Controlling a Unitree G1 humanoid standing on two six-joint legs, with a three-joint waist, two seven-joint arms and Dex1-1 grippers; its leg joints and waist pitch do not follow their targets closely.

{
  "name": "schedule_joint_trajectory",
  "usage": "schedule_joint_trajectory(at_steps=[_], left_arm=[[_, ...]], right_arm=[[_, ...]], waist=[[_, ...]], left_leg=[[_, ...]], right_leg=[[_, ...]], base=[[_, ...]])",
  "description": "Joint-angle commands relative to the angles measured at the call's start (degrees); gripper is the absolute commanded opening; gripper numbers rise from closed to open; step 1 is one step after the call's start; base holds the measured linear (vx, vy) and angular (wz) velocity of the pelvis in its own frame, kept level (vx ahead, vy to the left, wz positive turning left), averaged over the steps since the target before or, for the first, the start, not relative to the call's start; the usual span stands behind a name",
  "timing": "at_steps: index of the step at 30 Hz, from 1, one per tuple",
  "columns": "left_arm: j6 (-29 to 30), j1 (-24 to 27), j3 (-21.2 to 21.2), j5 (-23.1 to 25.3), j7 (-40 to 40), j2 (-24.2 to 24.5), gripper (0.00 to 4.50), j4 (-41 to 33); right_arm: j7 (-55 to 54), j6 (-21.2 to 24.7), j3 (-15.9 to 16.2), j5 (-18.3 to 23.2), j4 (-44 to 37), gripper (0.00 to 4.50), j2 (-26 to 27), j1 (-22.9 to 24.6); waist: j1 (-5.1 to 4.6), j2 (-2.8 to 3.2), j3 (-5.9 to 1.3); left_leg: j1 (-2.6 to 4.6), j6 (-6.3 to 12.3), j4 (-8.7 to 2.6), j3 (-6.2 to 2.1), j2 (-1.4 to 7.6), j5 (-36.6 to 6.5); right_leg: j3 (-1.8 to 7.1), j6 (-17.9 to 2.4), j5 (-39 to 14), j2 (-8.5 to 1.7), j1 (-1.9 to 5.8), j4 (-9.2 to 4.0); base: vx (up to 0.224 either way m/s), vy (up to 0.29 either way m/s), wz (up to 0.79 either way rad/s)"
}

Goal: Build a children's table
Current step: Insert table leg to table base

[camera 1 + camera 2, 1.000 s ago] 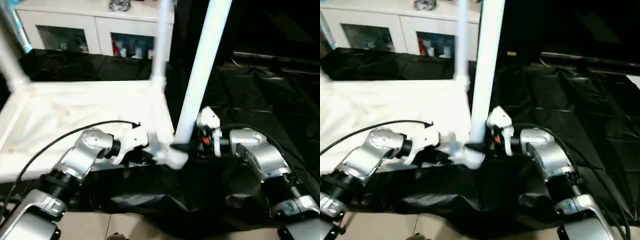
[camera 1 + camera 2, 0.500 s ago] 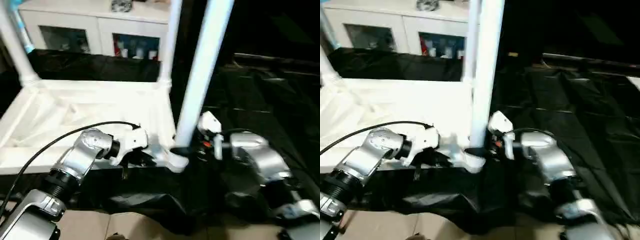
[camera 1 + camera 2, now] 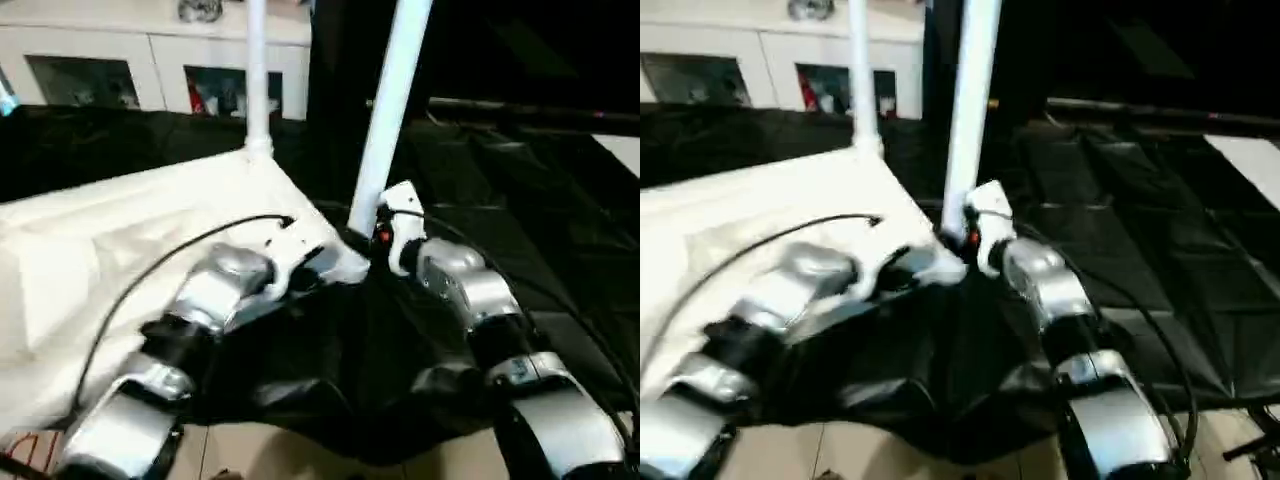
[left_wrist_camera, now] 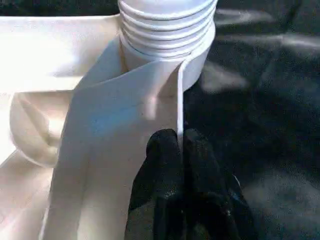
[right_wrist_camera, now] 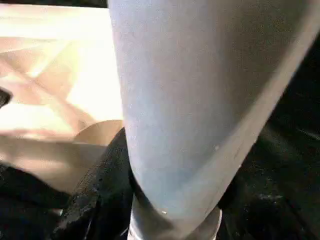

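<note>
The white table top lies upside down on the left, ribbed underside up. One white leg stands in its far corner. A second leg rises from the near corner socket, leaning slightly right. My right gripper is shut on this leg just above its base, one black finger wrapping the leg. My left gripper is shut on the thin rim of the table top, right below the leg's threaded end.
A white cabinet with glass doors stands behind the table top. Black sheeting covers the floor to the right and under the arms. A black cable arcs over my left forearm. Pale floor tiles show nearest to me.
The whole picture has shifted a little, and the table top has turned with my arms. Both grippers keep their holds at the near corner, on the rim and on the leg.
</note>
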Motion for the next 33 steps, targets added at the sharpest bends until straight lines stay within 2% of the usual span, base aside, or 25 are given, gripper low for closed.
schedule_joint_trajectory(at_steps=[1, 3, 8, 13, 14, 15, 16, 18, 20, 23, 25, 26, 27, 29, 31, 32, 33], left_arm=[[-1.61, -4.67, 1.07, 0.44, 3.43, -2.12, 0.0, -1.54], [-1.61, -4.98, 1.29, 0.51, 4.25, -2.49, 0.0, -0.91], [-0.75, -5.13, 1.68, 1.04, 5.26, -2.04, 0.0, -0.39], [-0.96, -4.98, 1.7, 1.16, 5.57, -1.8, 0.0, -0.25], [-1.03, -4.95, 1.67, 1.11, 5.53, -1.75, 0.0, -0.26], [-1.46, -4.87, 1.62, 1.05, 5.42, -1.67, 0.0, -0.31], [-1.54, -4.85, 1.57, 1.03, 5.36, -1.63, 0.0, -0.31], [-1.98, -4.63, 1.25, 1.11, 4.94, -1.3, 0.0, -0.54], [-3.02, -4.35, 0.86, 1.18, 4.25, -0.93, 0.0, -0.66], [-4.4, -4.16, 0.64, 1.18, 3.7, -0.63, 0.0, -0.5], [-4.6, -4.1, 0.53, 1.23, 3.55, -0.52, 0.0, -0.55], [-5.79, -3.82, 0.25, 1.29, 2.91, -0.09, 0.0, -0.84], [-6.26, -3.69, 0.16, 1.22, 2.5, 0.09, 0.0, -0.91], [-6.69, -3.49, -0.02, 1.1, 1.81, 0.37, 0.0, -0.97], [-8.18, -2.92, -0.4, 0.94, 0.55, 0.92, 0.0, -1.37], [-9.38, -2.59, -0.59, 0.82, -0.26, 1.31, 0.0, -1.64], [-9.82, -2.31, -0.73, 0.67, -1.0, 1.63, 0.0, -1.87]], right_arm=[[-0.25, 3.3, 2.52, -1.96, 5.75, 1.89, 2.37, 2.11], [-0.65, 3.39, 2.28, -1.97, 5.94, 1.89, 2.78, 1.84], [-1.38, 2.76, 1.8, -2.7, 7.41, 1.89, 3.68, 1.12], [-2.55, 2.37, 1.05, -2.64, 8.16, 1.89, 4.18, 0.73], [-2.54, 2.3, 0.85, -2.82, 8.26, 1.89, 4.24, 0.64], [-2.35, 2.01, 0.46, -2.87, 8.34, 2.45, 4.29, 0.49], [-2.15, 1.93, 0.21, -2.71, 8.37, 2.59, 4.32, 0.38], [-1.67, 1.69, -0.54, -2.19, 8.33, 2.65, 4.32, -0.06], [-1.27, 1.3, -0.87, -1.92, 8.19, 2.93, 4.16, -0.39], [-0.92, 0.9, -1.03, -1.86, 7.93, 3.11, 3.89, -0.68], [-0.74, 0.74, -1.1, -1.85, 7.87, 3.21, 3.85, -0.72], [0.18, 0.56, -1.3, -1.62, 7.0, 3.32, 3.56, -0.77], [1.01, 0.49, -1.37, -1.38, 6.29, 3.47, 3.35, -0.71], [2.13, 0.72, -1.58, -1.17, 5.44, 3.59, 3.08, -0.63], [4.59, 0.35, -0.71, -1.48, 2.96, 3.79, 1.91, 0.19], [5.88, 0.52, -0.17, -1.54, 1.29, 3.79, 1.1, 0.82], [7.28, 0.55, 0.19, -1.36, -0.27, 3.98, 0.34, 1.45]], waist=[[-0.03, 1.24, -3.28], [0.12, 1.07, -3.35], [0.42, 1.24, -3.4], [0.2, 1.27, -3.14], [0.11, 1.13, -3.14], [0.02, 1.2, -3.07], [-0.03, 1.24, -3.05], [-0.11, 1.23, -3.02], [-0.06, 1.18, -3.07], [0.02, 1.36, -2.98], [0.0, 1.34, -2.93], [0.02, 1.52, -2.9], [-0.04, 1.4, -2.86], [0.02, 1.54, -2.94], [0.3, 1.38, -3.05], [0.43, 1.58, -3.09], [0.61, 1.44, -3.21]], left_leg=[[1.4, -1.35, -4.29, -1.25, 1.78, -29.77], [1.35, -1.12, -4.29, -1.09, 1.69, -28.71], [0.87, -0.82, -4.65, -0.87, 1.9, -26.46], [1.26, -0.98, -4.55, -0.96, 1.82, -28.38], [1.32, -1.05, -4.53, -1.02, 1.82, -28.7], [1.38, -1.1, -4.54, -1.05, 1.8, -29.24], [1.39, -1.15, -4.55, -1.1, 1.82, -29.61], [1.49, -1.08, -4.54, -1.13, 1.81, -30.14], [1.41, -1.01, -4.52, -1.11, 1.75, -29.72], [1.41, -0.85, -4.52, -0.99, 1.75, -29.22], [1.23, -0.77, -4.56, -0.99, 1.75, -28.92], [1.27, -0.71, -4.58, -0.98, 1.76, -28.92], [1.16, -0.7, -4.62, -1.02, 1.73, -28.88], [1.05, -0.62, -4.65, -0.99, 1.75, -28.29], [0.91, -0.28, -4.69, -0.79, 1.8, -26.56], [0.98, -0.23, -4.71, -0.74, 1.83, -26.08], [0.68, 0.04, -4.82, -0.59, 1.91, -24.54]], right_leg=[[2.51, -2.07, -32.75, -4.69, 1.72, -5.82], [2.75, -2.98, -31.56, -4.71, 1.66, -5.62], [3.45, -4.93, -28.26, -4.67, 1.78, -4.94], [2.93, -3.62, -31.7, -4.64, 1.6, -5.52], [2.82, -3.24, -32.25, -4.64, 1.55, -5.61], [2.73, -2.92, -32.72, -4.58, 1.49, -5.72], [2.71, -2.71, -33.0, -4.61, 1.46, -5.8], [2.63, -2.46, -33.57, -4.63, 1.36, -5.91], [2.68, -2.51, -33.36, -4.68, 1.39, -5.88], [2.86, -2.83, -33.21, -4.75, 1.23, -5.89], [2.85, -2.87, -33.18, -4.7, 1.36, -5.78], [2.87, -2.81, -33.27, -4.69, 1.33, -5.79], [2.85, -2.69, -33.53, -4.71, 1.36, -5.83], [3.04, -2.83, -33.0, -4.75, 1.45, -5.72], [3.47, -3.6, -31.27, -4.77, 1.48, -5.43], [3.62, -4.05, -30.46, -4.75, 1.4, -5.25], [3.95, -4.79, -28.49, -4.71, 1.61, -4.93]], base=[[0.0, 0.0, 0.0], [0.0, 0.0, 0.0], [0.0, 0.0, 0.0], [0.0, 0.0, 0.0], [0.0, 0.0, 0.0], [0.0, 0.0, 0.0], [0.0, 0.0, 0.0], [0.0, 0.0, 0.0], [0.0, 0.0, 0.0], [0.0, 0.0, 0.0], [0.0, 0.0, 0.0], [0.0, 0.0, 0.0], [0.0, 0.0, 0.0], [0.0, 0.0, 0.0], [0.0, 0.0, 0.0], [0.0, 0.0, 0.0], [0.0, 0.0, 0.0]])
